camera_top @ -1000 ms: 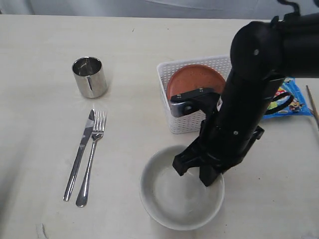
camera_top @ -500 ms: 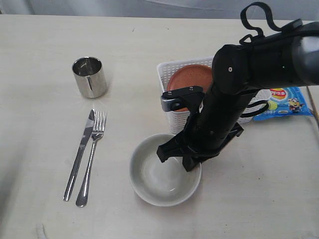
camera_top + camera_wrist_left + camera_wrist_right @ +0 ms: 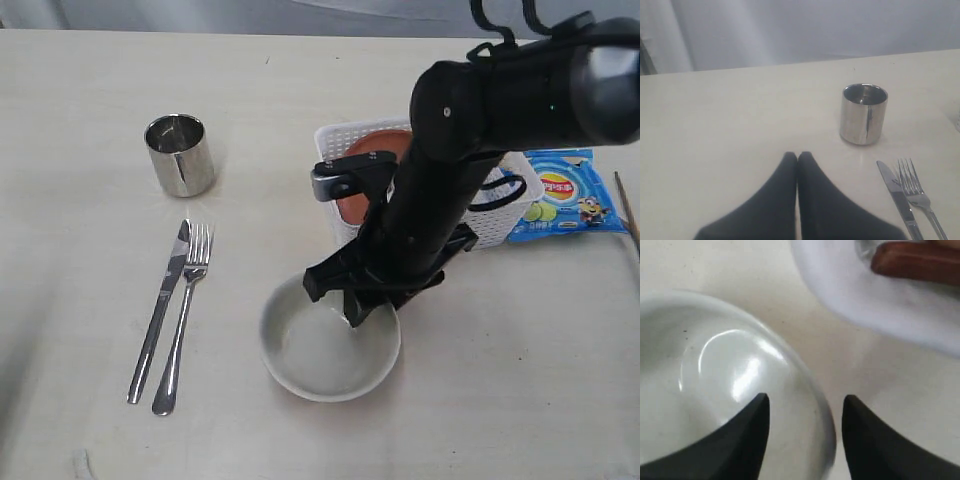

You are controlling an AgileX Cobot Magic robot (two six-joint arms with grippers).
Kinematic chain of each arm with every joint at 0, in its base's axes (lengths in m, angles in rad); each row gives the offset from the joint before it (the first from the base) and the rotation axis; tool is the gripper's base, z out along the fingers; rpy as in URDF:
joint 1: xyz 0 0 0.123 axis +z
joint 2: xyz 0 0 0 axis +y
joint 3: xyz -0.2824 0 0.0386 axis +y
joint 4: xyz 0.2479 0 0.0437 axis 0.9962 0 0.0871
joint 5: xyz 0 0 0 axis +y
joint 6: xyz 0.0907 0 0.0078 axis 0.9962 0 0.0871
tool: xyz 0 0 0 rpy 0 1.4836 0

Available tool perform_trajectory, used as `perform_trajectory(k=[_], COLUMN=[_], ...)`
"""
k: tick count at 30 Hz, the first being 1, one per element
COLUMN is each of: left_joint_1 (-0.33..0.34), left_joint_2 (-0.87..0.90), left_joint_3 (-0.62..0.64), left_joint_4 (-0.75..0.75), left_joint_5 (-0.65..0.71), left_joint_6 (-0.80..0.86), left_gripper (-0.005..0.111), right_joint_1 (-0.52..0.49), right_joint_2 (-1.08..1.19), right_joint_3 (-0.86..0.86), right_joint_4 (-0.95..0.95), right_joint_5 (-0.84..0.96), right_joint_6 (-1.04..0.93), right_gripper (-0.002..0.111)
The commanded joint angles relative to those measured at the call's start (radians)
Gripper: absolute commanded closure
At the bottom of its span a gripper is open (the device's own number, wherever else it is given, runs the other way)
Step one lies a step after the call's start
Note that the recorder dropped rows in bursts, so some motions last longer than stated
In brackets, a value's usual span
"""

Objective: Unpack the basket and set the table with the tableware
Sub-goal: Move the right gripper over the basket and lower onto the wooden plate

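We see the desk [image 3: 90, 90] as pale wood-grain, matt, with faint scuffs. The cup [image 3: 180, 155] is polished steel, mirror-bright on its wall. The knife [image 3: 160, 310] and the fork [image 3: 184, 320] are the same shiny metal. The bowl [image 3: 310, 350] looks to us like glazed white ceramic, smooth, with glossy highlights inside. The basket [image 3: 328, 165] is white plastic, its walls a grid of small holes. The plate [image 3: 380, 145] in it is reddish-brown and dull, without shine. The chip bag [image 3: 565, 190] is glossy printed film. The fingers [image 3: 747, 440] of the right hand [image 3: 805, 410] are black, smooth and matt, and so are those of the left hand [image 3: 797, 157].
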Motion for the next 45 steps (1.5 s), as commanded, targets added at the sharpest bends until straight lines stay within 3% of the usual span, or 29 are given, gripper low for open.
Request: perform_trajectory(k=[1, 9, 16, 21, 28, 37, 45], left_joint_1=[-0.006, -0.006, -0.006, -0.006, -0.006, -0.006, -0.006], left_joint_2=[-0.002, -0.002, -0.002, -0.002, -0.002, -0.002, -0.002], left_joint_3=[0.002, 0.002, 0.002, 0.002, 0.002, 0.002, 0.002], left_joint_4=[-0.002, -0.002, -0.002, -0.002, -0.002, -0.002, -0.002], left_joint_5=[-0.008, -0.008, -0.008, -0.008, -0.008, -0.008, -0.008], left_joint_6=[-0.004, -0.004, -0.004, -0.004, -0.004, -0.003, -0.003], left_gripper=[0.107, 0.107, 0.107, 0.107, 0.107, 0.107, 0.107], right_joint_1=[-0.002, -0.002, -0.032, -0.123, -0.148, -0.117, -0.117], right_joint_2=[-0.003, -0.029, -0.055, 0.009, 0.101, 0.181, 0.230], right_joint_3=[-0.099, -0.277, -0.390, -0.402, -0.402, -0.402, -0.402], right_joint_4=[-0.143, -0.366, -0.794, -0.663, -0.599, -0.593, -0.598], right_joint_5=[0.151, 0.384, 0.397, 0.397, 0.375, 0.397, 0.397], right_joint_6=[0.066, 0.132, 0.221, 0.042, -0.059, -0.407, -0.394], right_gripper=[0.063, 0.063, 0.066, 0.084, 0.061, 0.066, 0.066])
